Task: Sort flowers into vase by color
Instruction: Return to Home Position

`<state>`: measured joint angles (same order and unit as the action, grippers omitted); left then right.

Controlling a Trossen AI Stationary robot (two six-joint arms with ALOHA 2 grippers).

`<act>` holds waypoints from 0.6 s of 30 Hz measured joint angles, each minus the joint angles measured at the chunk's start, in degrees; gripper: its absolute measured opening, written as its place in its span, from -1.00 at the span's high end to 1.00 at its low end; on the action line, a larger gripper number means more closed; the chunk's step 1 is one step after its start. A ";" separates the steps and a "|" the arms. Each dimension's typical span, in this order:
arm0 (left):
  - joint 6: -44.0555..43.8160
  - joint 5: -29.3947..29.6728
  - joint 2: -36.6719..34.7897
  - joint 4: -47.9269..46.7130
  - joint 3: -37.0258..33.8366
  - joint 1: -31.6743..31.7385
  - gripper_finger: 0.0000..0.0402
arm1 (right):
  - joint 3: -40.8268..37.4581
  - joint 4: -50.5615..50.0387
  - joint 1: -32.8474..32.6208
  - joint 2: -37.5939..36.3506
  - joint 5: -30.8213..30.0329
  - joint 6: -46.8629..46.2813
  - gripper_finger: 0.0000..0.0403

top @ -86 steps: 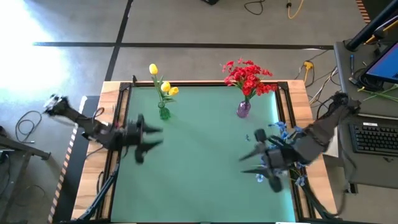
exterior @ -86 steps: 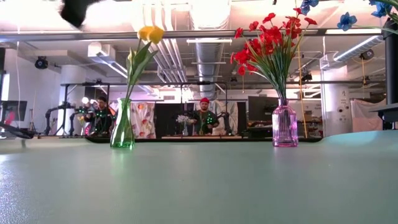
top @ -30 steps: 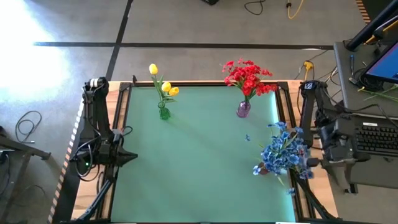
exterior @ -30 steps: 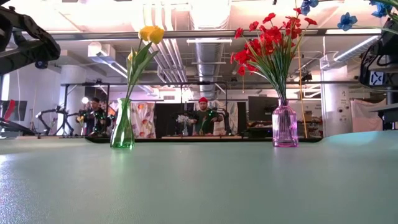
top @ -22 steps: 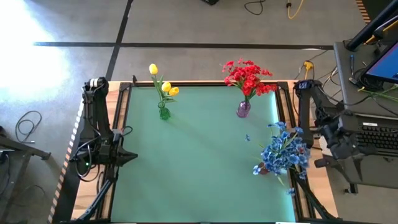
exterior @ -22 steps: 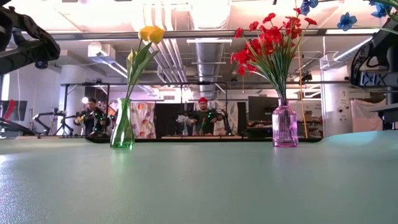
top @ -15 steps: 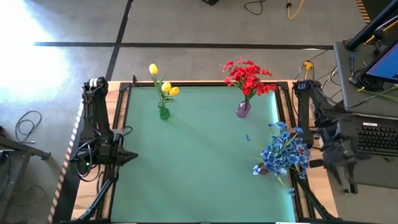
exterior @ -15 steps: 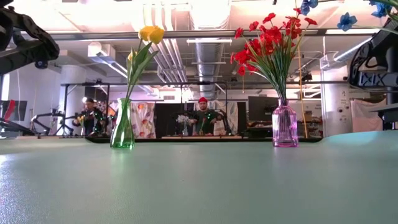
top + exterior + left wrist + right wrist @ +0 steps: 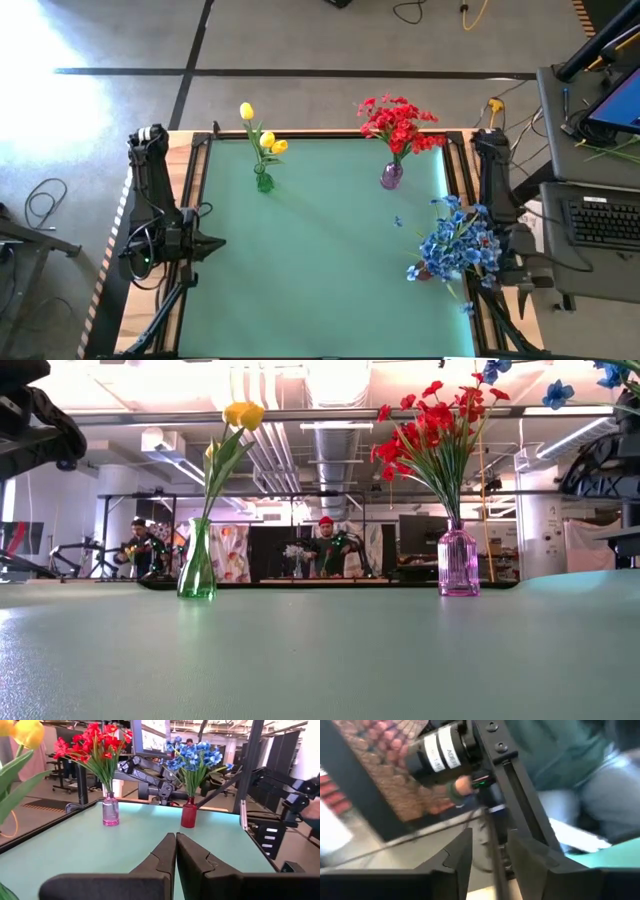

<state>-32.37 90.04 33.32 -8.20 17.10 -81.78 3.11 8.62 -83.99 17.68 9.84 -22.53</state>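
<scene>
We judge sorting finished: yellow tulips, red blooms and blue blossoms each stand vased. Our left gripper, nine o'clock, is clenched empty; our right gripper, four o'clock, is parted. Next, settle home.

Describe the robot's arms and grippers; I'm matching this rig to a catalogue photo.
Both the left arm and right arm are slim, near-black, jointed links. The left gripper and right gripper each carry two dark, angular fingers tapering to blunt tips.

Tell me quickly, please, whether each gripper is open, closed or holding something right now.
Left gripper: closed, fingers pressed together, holding nothing.
Right gripper: open, a gap between the fingers, holding nothing.
</scene>
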 joint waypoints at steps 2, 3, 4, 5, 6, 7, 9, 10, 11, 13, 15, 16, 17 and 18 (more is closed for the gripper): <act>0.38 0.00 -0.41 -0.01 0.00 0.77 1.00 | -2.25 0.86 -0.19 -0.44 -6.13 2.40 0.43; 0.43 0.00 -0.57 0.05 0.00 1.20 1.00 | -2.28 0.97 -0.55 0.23 -7.39 2.38 0.45; 0.86 0.00 -0.72 -0.09 0.00 1.64 1.00 | -2.31 2.04 -0.65 0.51 -7.85 2.97 0.48; 1.78 0.00 -0.70 -0.17 0.00 2.06 1.00 | -2.38 2.90 -0.55 0.57 -6.90 5.12 0.51; 3.03 0.00 -0.70 -0.16 0.00 2.52 1.00 | -2.39 4.61 -0.36 0.68 -5.45 8.29 0.53; 4.09 -0.02 -0.70 -0.20 0.00 2.94 1.00 | -2.42 7.56 -0.15 0.59 -3.80 11.63 0.56; 4.91 -0.02 -0.70 -0.18 0.00 4.46 1.00 | -2.42 9.54 0.03 -0.37 -1.99 18.56 0.62; 4.90 -0.03 -0.72 -0.21 0.00 5.75 1.00 | -2.42 9.14 -0.01 -0.56 -3.61 22.82 0.66; 4.92 0.00 -0.65 -0.57 0.00 7.15 1.00 | -2.42 8.90 -0.19 -0.58 -6.27 27.35 0.69; 5.12 -0.01 0.14 -1.44 -0.01 10.29 1.00 | -2.42 9.34 -0.38 -0.14 -11.05 32.65 0.74; 5.73 -0.04 1.31 -2.18 -0.33 14.06 1.00 | -2.44 8.20 0.24 0.09 -19.78 36.88 0.79; 6.11 -0.05 1.92 -2.34 -0.49 15.99 1.00 | -2.47 8.11 0.37 0.12 -20.48 39.07 0.81; 6.37 -0.04 2.49 -2.25 -0.55 17.82 1.00 | -2.45 9.28 0.32 0.09 -20.06 41.23 0.83; 6.39 -0.05 3.06 -2.09 -0.60 19.90 1.00 | -2.44 9.99 0.17 0.01 -21.77 42.97 0.85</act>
<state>-25.98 89.98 36.38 -10.29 16.50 -61.87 0.67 18.61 -83.82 17.69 -11.92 20.44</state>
